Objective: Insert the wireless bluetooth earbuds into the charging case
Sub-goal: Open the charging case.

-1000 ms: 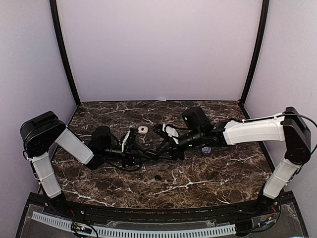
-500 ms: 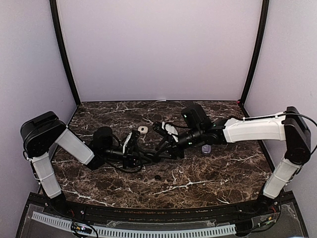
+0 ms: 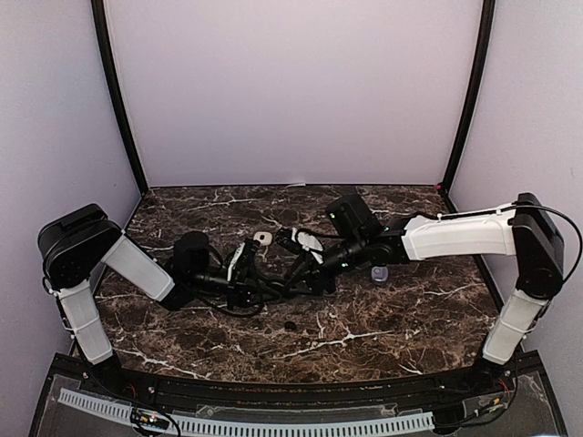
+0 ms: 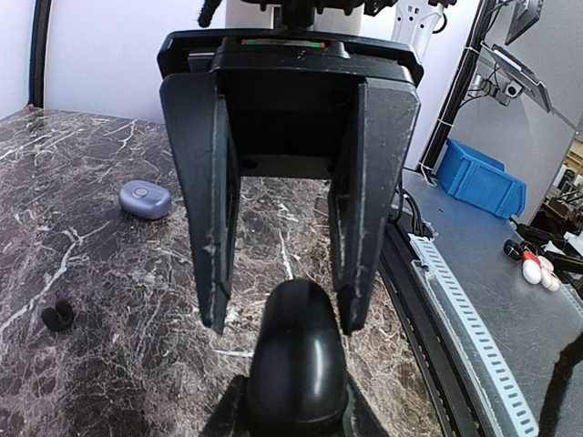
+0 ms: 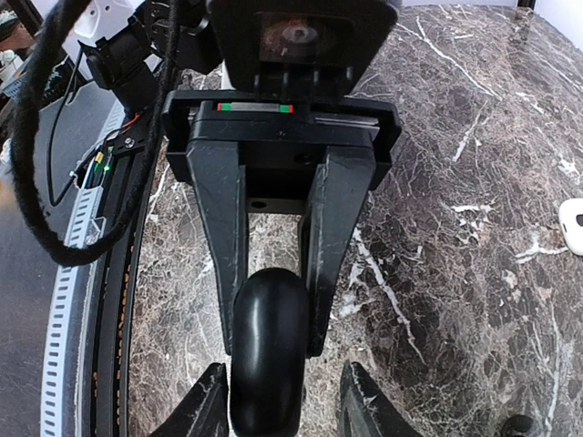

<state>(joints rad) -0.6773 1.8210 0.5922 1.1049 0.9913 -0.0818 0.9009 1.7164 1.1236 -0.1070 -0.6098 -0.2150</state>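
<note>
A black oval charging case (image 5: 269, 350) is closed and clamped between my left gripper's fingers, held just above the marble table. It also shows in the left wrist view (image 4: 296, 360). My right gripper is open, its fingertips (image 5: 364, 401) straddling the case's near end without touching it. In the top view both grippers, left (image 3: 271, 286) and right (image 3: 299, 273), meet at the table's middle. One dark earbud (image 3: 290, 325) lies on the table in front of them and shows in the left wrist view (image 4: 57, 315). No white earbuds show.
A purple closed case (image 3: 378, 273) lies under my right forearm and shows in the left wrist view (image 4: 146, 198). A white case (image 3: 262, 238) lies behind the grippers, at the right wrist view's right edge (image 5: 574, 226). Cables trail around both wrists.
My right arm has shifted a little left and back. My left arm has barely moved.
</note>
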